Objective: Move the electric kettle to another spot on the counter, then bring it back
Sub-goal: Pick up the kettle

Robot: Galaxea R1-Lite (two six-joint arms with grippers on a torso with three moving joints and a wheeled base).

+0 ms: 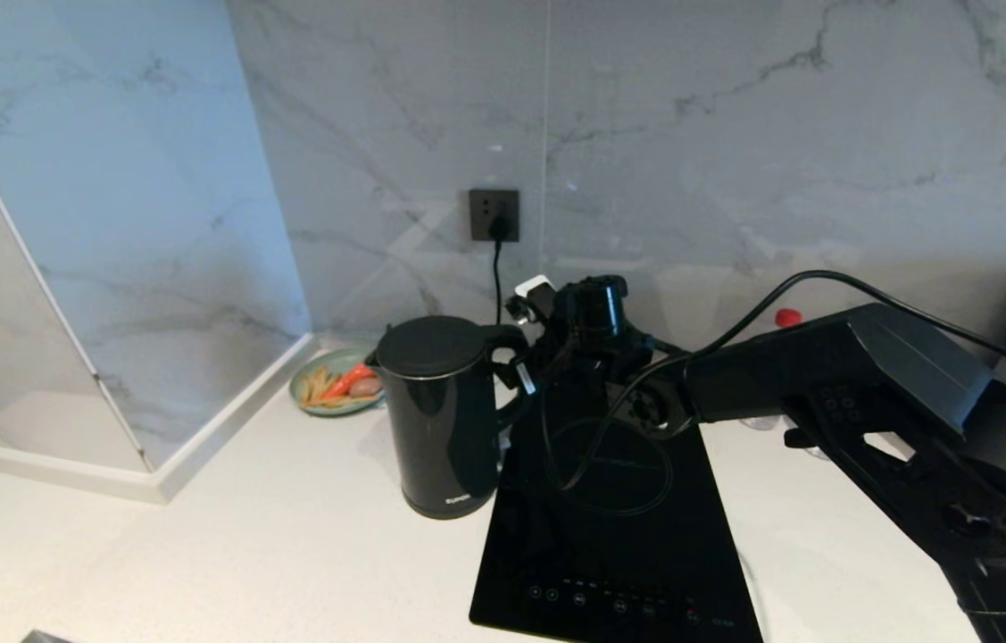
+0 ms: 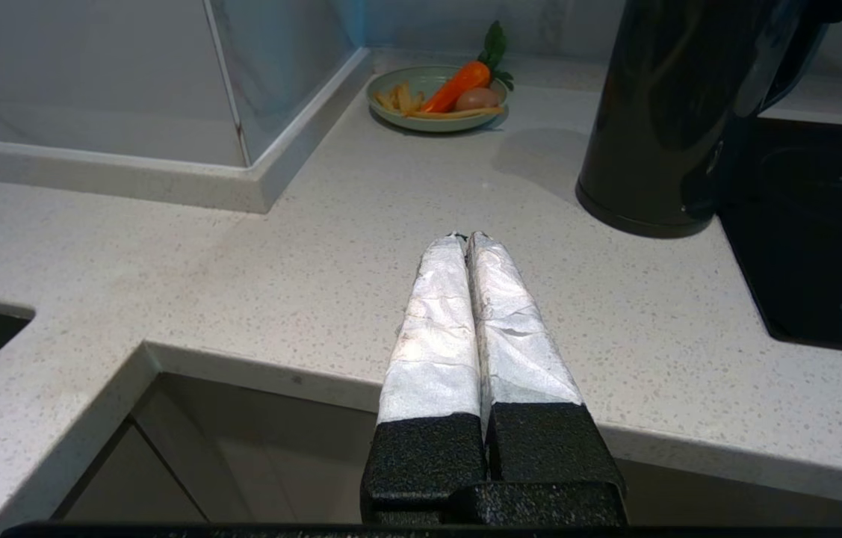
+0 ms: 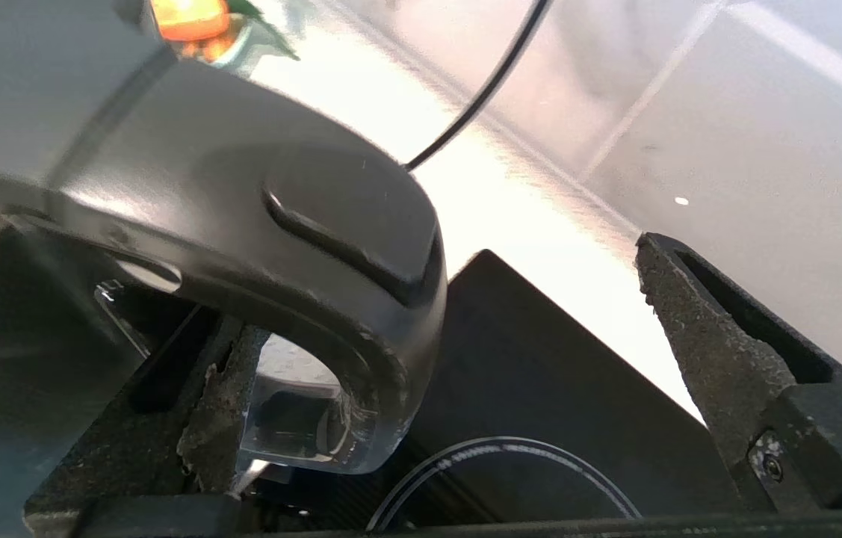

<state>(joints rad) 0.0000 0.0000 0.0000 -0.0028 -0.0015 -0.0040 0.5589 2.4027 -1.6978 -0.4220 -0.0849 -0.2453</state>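
Glossy black electric kettle (image 1: pixel 445 418) upright — on white speckled counter (image 1: pixel 288 545).

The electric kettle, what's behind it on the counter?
Behind the electric kettle sits a green plate with a carrot and fries, beside the marble wall. A black cord runs up to the wall socket. The kettle hides the plate's right edge.

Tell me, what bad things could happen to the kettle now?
The right pincer is open around the handle, with one side far off; closing off-centre might twist or tip the electric kettle. The kettle stands right beside the black cooktop, so sliding it might catch that edge. The arm's loose cable hangs nearby and might snag.
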